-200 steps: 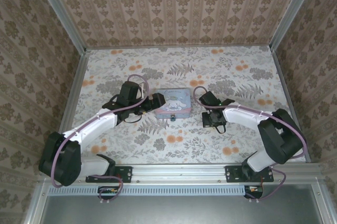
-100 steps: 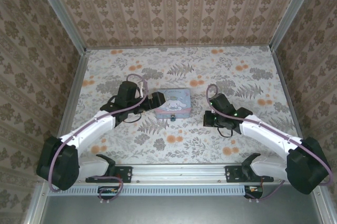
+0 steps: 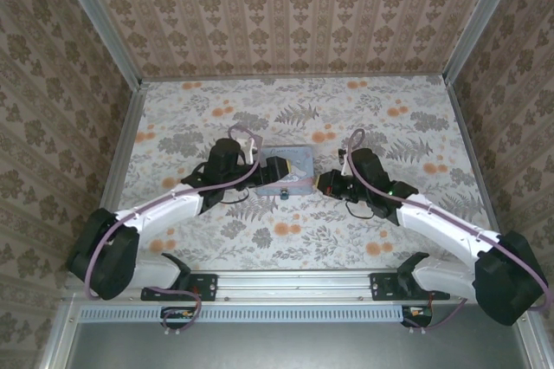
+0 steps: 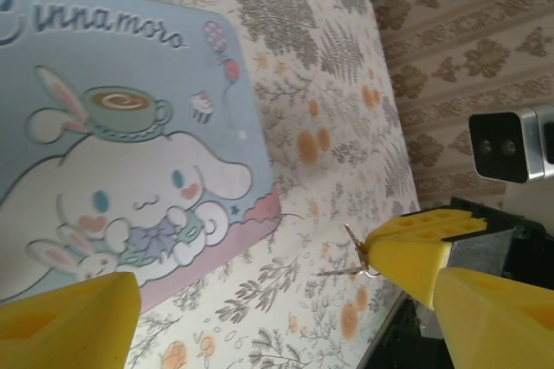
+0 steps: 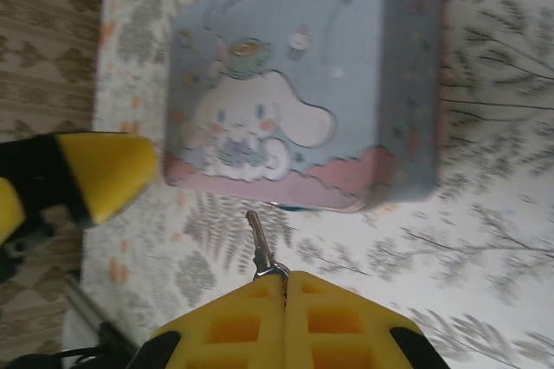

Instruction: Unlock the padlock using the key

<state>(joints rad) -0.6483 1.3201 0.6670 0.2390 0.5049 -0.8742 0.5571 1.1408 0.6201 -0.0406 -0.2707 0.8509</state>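
The right gripper (image 5: 286, 282) is pinched narrow on the key (image 5: 258, 249). The key's blade juts ahead of the fingertips toward the near wall of the tin (image 5: 303, 83). Just past the key tip, under the tin's lower edge, a dark sliver is probably the padlock (image 3: 282, 195). Seen from above, it sits at the tin's near edge, between the two grippers and apart from both. The left gripper (image 3: 279, 170) hangs spread wide above the tin's left end, holding nothing. Bare table (image 3: 389, 126) lies open behind and outside both grippers. Since half a second ago, both grippers have closed in on the tin from either side.
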